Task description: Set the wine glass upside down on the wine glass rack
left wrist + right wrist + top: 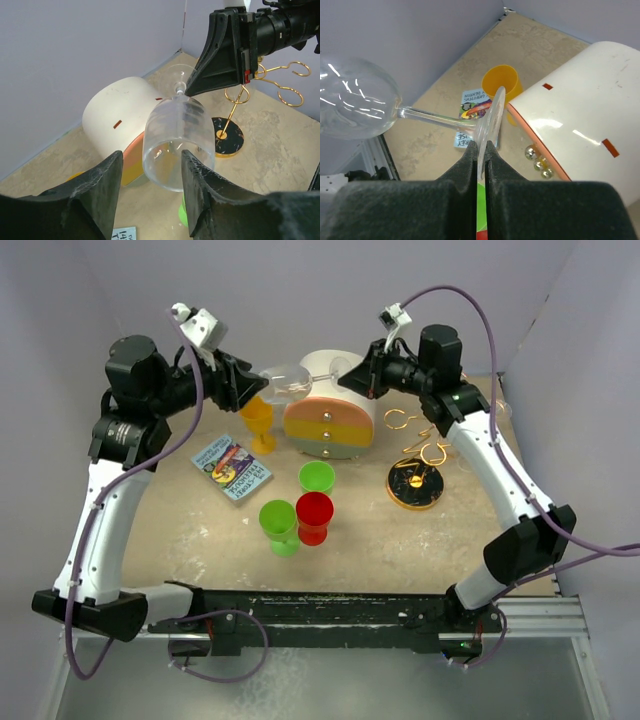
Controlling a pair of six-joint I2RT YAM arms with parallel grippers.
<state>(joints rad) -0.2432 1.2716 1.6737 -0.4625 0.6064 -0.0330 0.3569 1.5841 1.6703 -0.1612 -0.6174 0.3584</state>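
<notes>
Right wrist: right tool (481, 150) clamped on empty wine glass (355, 97) foot; left tool (151, 160) open

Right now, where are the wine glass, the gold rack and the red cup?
wine glass (175, 145): left wrist view, its bowl.
wine glass rack (414, 485): top view, its round base.
red cup (314, 508): top view, its open mouth.

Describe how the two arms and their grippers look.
The left arm and right arm have white links with black joints and bases. A lilac cable loops along each. The left gripper and right gripper have chunky matte-black fingers, and a small white camera block sits on each wrist.
</notes>
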